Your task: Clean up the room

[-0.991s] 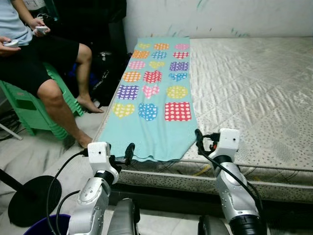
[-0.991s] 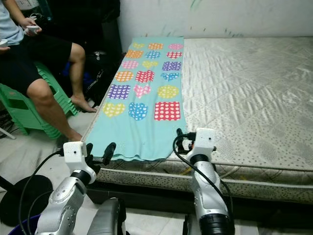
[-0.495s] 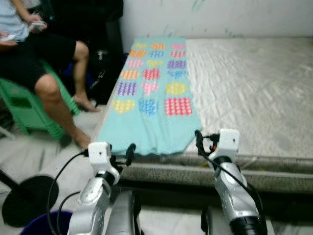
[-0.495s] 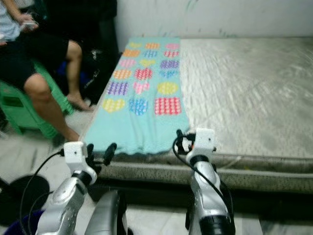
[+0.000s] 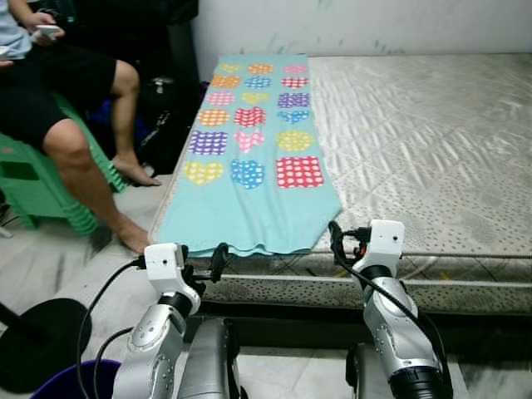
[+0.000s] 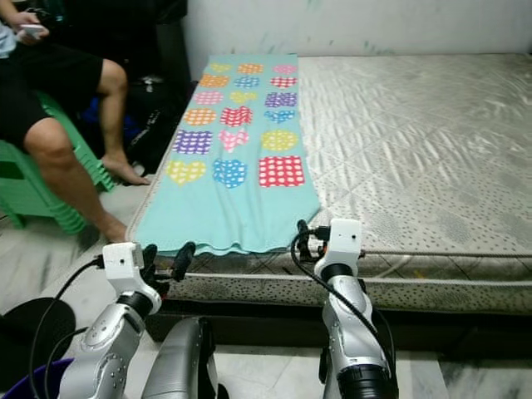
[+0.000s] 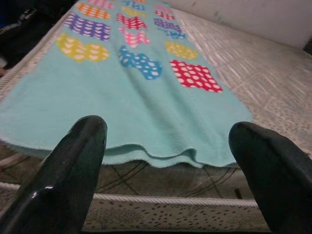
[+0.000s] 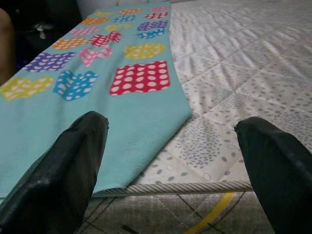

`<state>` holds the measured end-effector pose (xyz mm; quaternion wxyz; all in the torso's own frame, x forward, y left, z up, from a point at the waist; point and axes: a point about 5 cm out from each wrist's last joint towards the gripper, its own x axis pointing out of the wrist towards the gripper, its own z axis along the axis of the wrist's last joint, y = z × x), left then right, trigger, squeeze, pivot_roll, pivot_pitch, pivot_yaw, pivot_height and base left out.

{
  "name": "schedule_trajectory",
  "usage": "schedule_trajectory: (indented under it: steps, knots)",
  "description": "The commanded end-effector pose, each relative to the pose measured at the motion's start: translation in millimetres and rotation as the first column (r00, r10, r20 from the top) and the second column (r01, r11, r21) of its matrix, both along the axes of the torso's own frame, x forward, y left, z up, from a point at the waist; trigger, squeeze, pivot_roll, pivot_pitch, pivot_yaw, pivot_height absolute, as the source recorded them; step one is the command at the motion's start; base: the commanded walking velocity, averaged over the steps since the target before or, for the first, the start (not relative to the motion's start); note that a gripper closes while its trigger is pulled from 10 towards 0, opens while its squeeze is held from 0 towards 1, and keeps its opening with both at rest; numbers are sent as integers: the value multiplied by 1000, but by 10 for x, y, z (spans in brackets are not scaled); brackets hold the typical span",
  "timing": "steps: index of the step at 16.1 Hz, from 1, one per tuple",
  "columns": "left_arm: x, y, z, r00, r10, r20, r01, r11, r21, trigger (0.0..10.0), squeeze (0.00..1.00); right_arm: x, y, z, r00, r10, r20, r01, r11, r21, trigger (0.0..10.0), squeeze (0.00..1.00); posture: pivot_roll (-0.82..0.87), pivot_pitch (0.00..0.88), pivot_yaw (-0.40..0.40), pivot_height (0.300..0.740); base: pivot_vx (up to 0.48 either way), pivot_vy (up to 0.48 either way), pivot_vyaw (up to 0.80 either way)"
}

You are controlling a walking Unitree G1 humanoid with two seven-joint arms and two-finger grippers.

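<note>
A light turquoise fleece blanket printed with polka-dotted hearts and squares in many colours (image 5: 252, 150) is lying flat along the left side of a bare quilted grey-white mattress (image 5: 432, 141), running lengthwise from the white wall (image 5: 357, 25) to the near edge of the bed, where its hem is hanging slightly over the rope-trimmed border. The left gripper (image 5: 202, 264) is hovering just in front of the near edge of the mattress, below the blanket's near-left corner, with its jaws standing wide apart and holding nothing; in the left wrist view the two black fingers (image 7: 63, 180) are framing the blanket's hem without touching it. The right gripper (image 5: 336, 241) is hovering at the mattress edge beside the blanket's near-right corner, its jaws likewise spread open and empty; in the right wrist view the blanket corner and the bare mattress are lying between the spread fingers (image 8: 58, 175). To the left of the bed, a person in black shorts (image 5: 58, 91) is sitting on a green plastic stool (image 5: 37, 187), bare feet resting on the pale tiled floor (image 5: 75, 258). A black round stand base (image 5: 37, 341) is sitting on the floor near the left arm, and the rim of a dark blue bucket (image 5: 75, 386) is showing beside it.
</note>
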<state>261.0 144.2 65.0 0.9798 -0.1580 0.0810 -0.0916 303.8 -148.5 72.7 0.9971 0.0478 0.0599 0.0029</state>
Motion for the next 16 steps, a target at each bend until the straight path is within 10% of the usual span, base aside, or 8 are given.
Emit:
schedule_trajectory:
  steps: [1, 16]
  knots:
    - [-2, 2, 22, 1000, -11, 7, 11, 1000, -5, 10000, 0, 1, 32, 17, 1000, 18, 2, -18, 1000, -3, 10000, 0, -102, 0, 85, 539, 0, 0, 0]
    - [-2, -5, 26, 1000, -9, 5, 9, 1000, -1, 10000, 0, 15, 27, 18, 1000, 23, -3, -23, 1000, -3, 10000, 0, -103, 0, 82, 539, 210, 0, 0]
